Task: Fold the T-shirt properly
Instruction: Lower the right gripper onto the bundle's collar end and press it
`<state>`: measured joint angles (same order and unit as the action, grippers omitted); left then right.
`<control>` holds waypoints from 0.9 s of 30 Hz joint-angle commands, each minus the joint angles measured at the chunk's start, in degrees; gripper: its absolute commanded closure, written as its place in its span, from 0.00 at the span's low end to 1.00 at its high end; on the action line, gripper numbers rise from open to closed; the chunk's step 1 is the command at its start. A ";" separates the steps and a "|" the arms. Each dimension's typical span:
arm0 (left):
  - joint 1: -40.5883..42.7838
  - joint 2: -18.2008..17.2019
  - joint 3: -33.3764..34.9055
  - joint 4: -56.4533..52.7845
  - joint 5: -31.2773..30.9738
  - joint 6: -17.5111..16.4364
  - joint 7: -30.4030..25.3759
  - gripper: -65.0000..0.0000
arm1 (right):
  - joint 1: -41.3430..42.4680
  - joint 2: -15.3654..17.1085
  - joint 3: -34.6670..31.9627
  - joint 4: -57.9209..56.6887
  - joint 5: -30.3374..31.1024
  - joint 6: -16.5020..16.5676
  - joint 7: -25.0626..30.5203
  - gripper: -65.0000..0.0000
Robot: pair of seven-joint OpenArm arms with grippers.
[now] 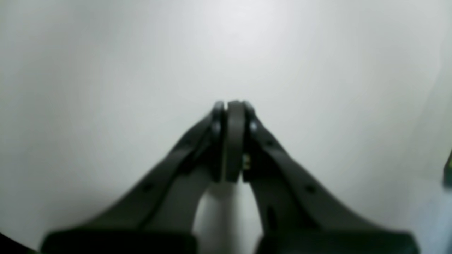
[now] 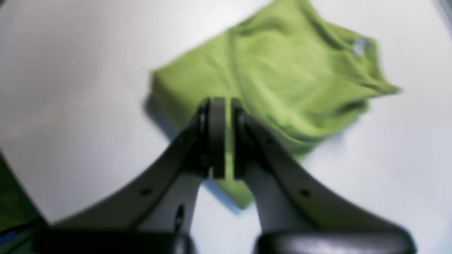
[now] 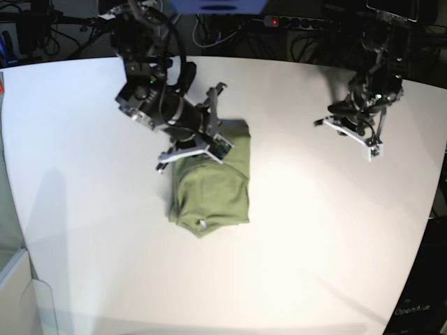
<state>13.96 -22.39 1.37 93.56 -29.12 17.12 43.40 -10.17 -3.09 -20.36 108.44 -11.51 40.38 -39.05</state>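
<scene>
Closed right claw (image 2: pixel 224 106) over T-shirt (image 2: pixel 279 77); label (image 2: pixel 360 46) visible.

Both wrist views are soft with blur. In the right wrist view the T-shirt (image 2: pixel 282 77) runs off the top edge, its white label (image 2: pixel 360 46) a pale smudge — no marking legible. The right gripper (image 3: pixel 198 143) covers the shirt's far end in the base view. At the left wrist view's right edge, a dark sliver (image 1: pixel 448 169) is cut off — unidentifiable.
</scene>
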 commanded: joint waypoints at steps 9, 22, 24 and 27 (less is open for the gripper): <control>0.33 -0.42 0.17 0.20 0.16 0.50 2.19 0.97 | 3.19 -0.38 -1.49 -2.82 0.56 -0.38 2.17 0.97; 1.03 -0.42 0.00 0.20 0.16 0.50 2.27 0.97 | 6.44 -1.61 -1.31 -12.75 0.65 -0.38 7.00 0.97; 1.03 -0.42 0.00 0.20 0.16 0.50 2.27 0.97 | 6.88 -1.61 -1.13 -14.95 0.65 -0.38 8.67 0.97; 1.12 -0.42 0.00 0.20 0.16 0.50 2.27 0.97 | 6.97 -1.70 -1.05 -18.03 0.65 -0.38 10.70 0.97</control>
<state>14.48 -22.39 1.37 93.76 -28.73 17.12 43.29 -3.99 -4.32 -21.37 89.60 -11.42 40.03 -29.15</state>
